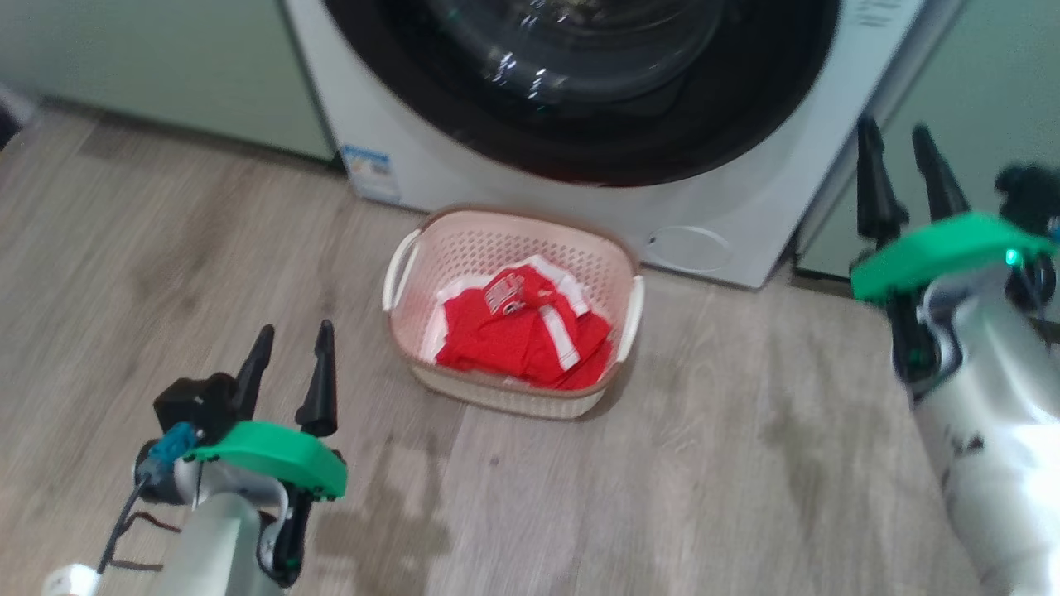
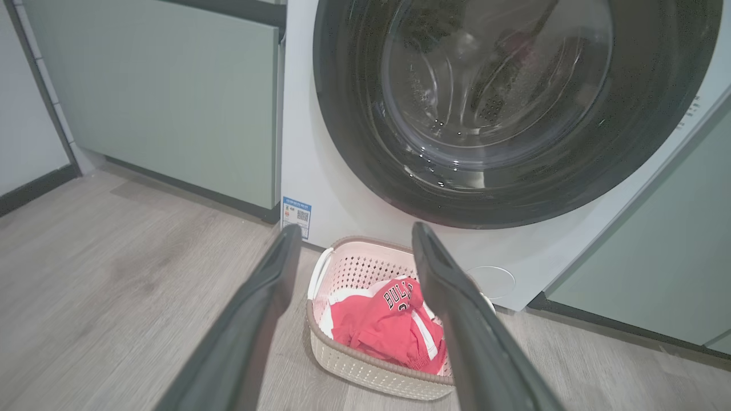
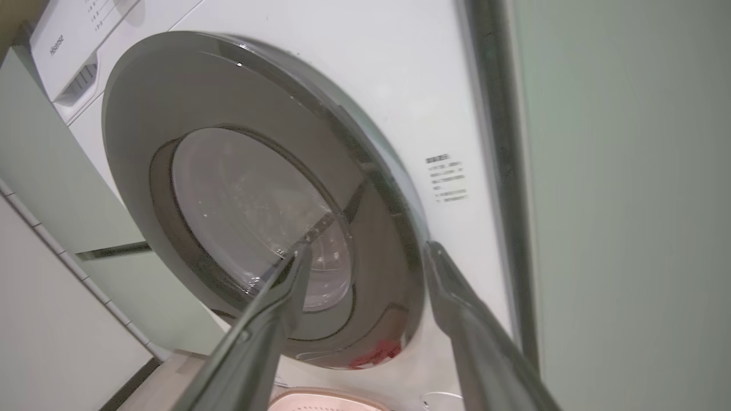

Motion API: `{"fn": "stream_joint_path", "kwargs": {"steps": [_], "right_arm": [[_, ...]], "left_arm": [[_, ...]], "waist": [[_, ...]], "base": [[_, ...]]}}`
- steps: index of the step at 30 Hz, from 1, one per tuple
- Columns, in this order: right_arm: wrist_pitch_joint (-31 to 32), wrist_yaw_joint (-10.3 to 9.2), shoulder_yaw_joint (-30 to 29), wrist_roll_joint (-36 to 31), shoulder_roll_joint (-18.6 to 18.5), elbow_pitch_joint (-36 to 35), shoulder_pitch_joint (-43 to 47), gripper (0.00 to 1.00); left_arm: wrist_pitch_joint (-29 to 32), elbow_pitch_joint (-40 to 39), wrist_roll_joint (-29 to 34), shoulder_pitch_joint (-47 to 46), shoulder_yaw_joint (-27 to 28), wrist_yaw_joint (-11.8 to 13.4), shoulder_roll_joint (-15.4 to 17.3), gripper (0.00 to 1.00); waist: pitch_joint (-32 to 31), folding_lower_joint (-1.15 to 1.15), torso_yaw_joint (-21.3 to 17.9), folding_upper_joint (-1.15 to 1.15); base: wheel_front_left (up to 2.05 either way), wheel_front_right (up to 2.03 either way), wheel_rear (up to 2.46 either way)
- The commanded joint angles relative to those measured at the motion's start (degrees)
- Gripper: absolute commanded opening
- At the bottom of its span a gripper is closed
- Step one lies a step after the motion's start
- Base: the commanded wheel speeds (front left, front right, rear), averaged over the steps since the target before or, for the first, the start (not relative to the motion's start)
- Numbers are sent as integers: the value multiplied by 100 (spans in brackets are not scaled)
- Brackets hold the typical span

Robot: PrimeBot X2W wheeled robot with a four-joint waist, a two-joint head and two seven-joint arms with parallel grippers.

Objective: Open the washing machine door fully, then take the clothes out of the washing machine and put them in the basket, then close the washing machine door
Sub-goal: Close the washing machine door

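Note:
The washing machine [image 1: 497, 174] is white, and its door [image 1: 729, 108], black-rimmed with a glass bowl, lies against its front. On the floor before it stands the cream basket [image 1: 497, 248] with the red clothes [image 1: 513, 331] inside. My left gripper [image 1: 295, 331] is open and empty, left of the basket and low. My right gripper [image 1: 894, 130] is open and empty at the machine's right edge. The left wrist view shows the left gripper [image 2: 356, 228], door [image 2: 354, 142], basket [image 2: 365, 371] and clothes [image 2: 382, 325]. In the right wrist view the right gripper [image 3: 366, 248] points at the door [image 3: 131, 114] near its right rim.
Pale green cabinets [image 1: 166, 74] flank the machine on both sides. A blue label sticker [image 1: 367, 172] and a small round hatch [image 1: 691, 248] sit low on its front. Wood-look floor [image 1: 662, 463] spreads around the basket.

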Motion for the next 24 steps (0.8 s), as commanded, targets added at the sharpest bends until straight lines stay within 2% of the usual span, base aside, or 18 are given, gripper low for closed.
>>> {"fn": "stream_joint_path", "kwargs": {"steps": [1, 7, 11, 16, 24], "right_arm": [[-35, -4, -68, -175, 122, -274, 223, 100], [-35, -4, -923, -992, 466, -987, 1356, 100], [-35, -4, -1218, -1223, 667, -1384, 1987, 100], [-35, -4, -1427, -1418, 744, -1766, 2610, 100], [-35, -4, -1767, -1789, 798, -2416, 3433, 100]], "left_arm": [[-38, -141, -28, -234, 162, -33, 196, 100], [-38, 96, 96, -321, -16, -34, 509, 100], [-38, 181, 155, -309, 0, -34, 510, 100], [-38, 285, 304, -193, 181, -34, 457, 100], [-38, 341, 348, -98, 338, -35, 297, 100]], "waist": [[-290, 0, -300, -1], [-564, 0, -736, -1], [-692, 0, -1022, -1], [-815, 0, -1333, -1], [-955, 0, -1553, -1]], "base": [[0, 0, 0], [0, 0, 0], [0, 0, 0], [0, 0, 0], [0, 0, 0]]}}
